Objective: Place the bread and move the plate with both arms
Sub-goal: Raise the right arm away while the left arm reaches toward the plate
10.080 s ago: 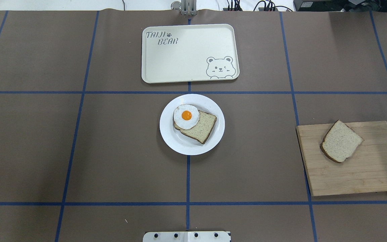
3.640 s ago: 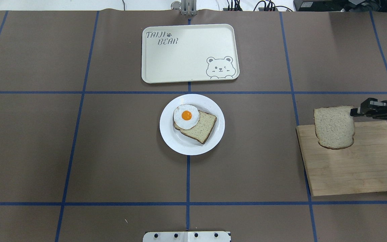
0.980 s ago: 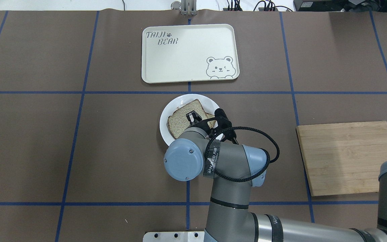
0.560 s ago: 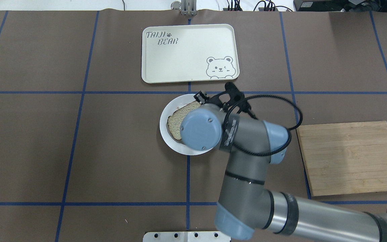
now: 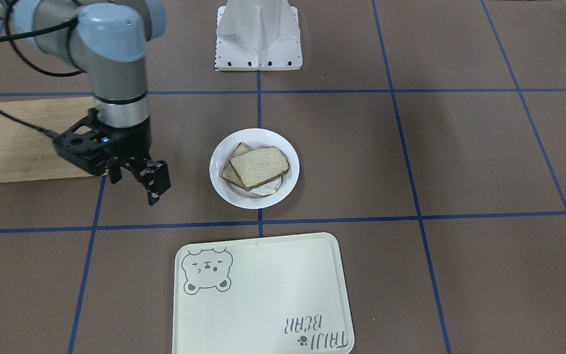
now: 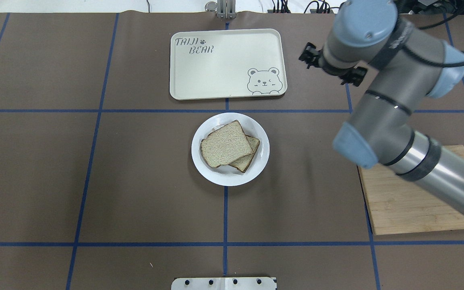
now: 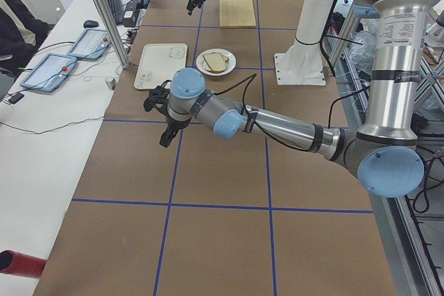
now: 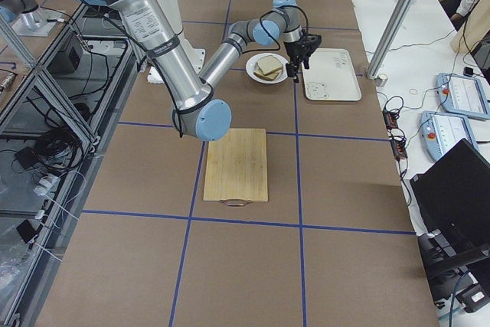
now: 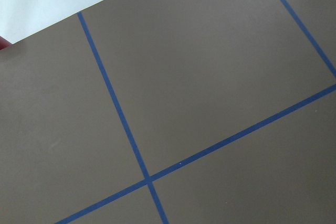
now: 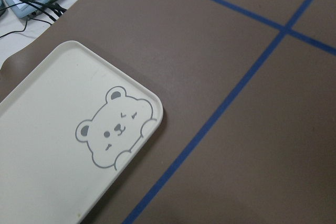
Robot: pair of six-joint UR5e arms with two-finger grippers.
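The bread [image 6: 226, 144] lies flat on the white plate [image 6: 232, 180] at the table's middle, on top of a second slice [image 6: 249, 158]. It covers the fried egg, of which only a white edge [image 5: 269, 189] shows. My right gripper [image 5: 134, 187] is open and empty, hanging above the table to the plate's right and apart from it. In the overhead view its fingers show beside the tray. My left gripper [image 7: 166, 135] hangs over bare table far to the plate's left. It is open.
A cream bear tray [image 6: 226, 64] lies just beyond the plate. A wooden cutting board [image 6: 409, 209] lies at the right, partly under my right arm. The white pedestal base [image 5: 258, 37] stands at the robot's edge.
My right gripper has let go of the bread, left the plate and swung away to the far right. The bread now lies on the plate over the egg.
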